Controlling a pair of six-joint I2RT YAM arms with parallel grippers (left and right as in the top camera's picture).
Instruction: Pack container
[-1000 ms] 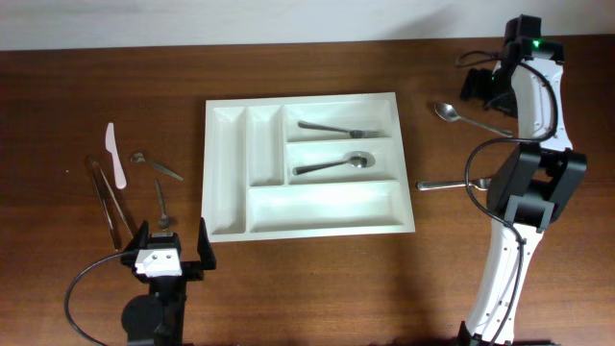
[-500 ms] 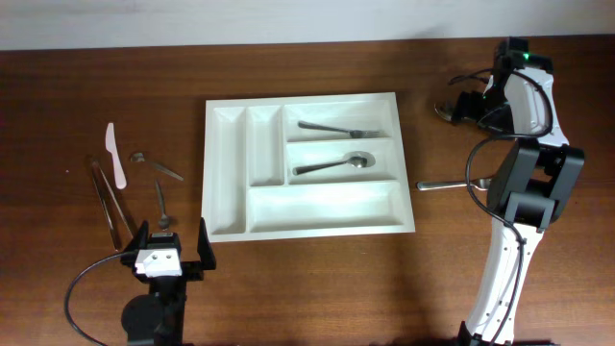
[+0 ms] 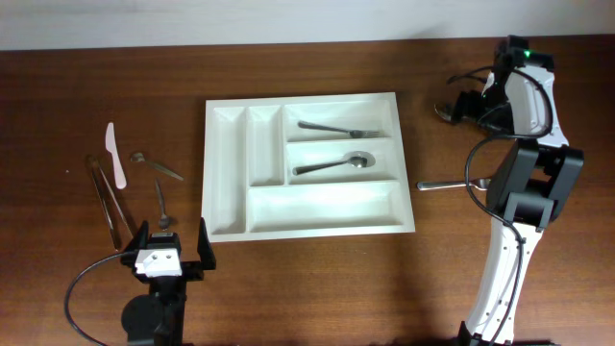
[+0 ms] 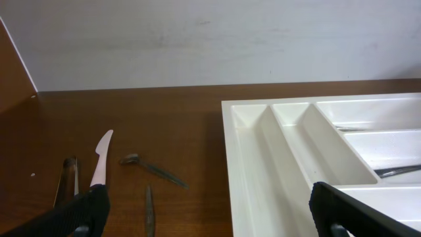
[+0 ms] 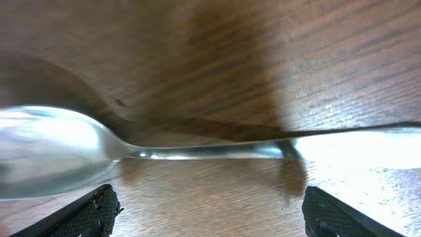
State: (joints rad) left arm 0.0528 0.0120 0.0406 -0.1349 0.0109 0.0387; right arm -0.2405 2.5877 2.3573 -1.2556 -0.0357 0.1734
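Observation:
The white cutlery tray (image 3: 229, 173) lies mid-table, holding a fork (image 3: 336, 128) in its top long slot and a spoon (image 3: 333, 165) in the middle one. It also shows in the left wrist view (image 4: 289, 164). My right gripper (image 3: 459, 108) is open, lowered close over a steel spoon (image 5: 99, 148) right of the tray, its fingertips both on the same side of the handle. In the overhead view only the spoon's bowl (image 3: 443, 111) shows. My left gripper (image 3: 171, 248) is open and empty near the front edge, left of the tray.
Left of the tray lie a white plastic knife (image 3: 115, 156), metal tongs (image 3: 110, 200), a spoon (image 3: 155, 166) and a small utensil (image 3: 162, 204). Another steel utensil (image 3: 444, 184) lies right of the tray beside the right arm's wrist.
My right gripper has come down and leftward onto the spoon right of the tray, now covering its handle. The left arm has not moved.

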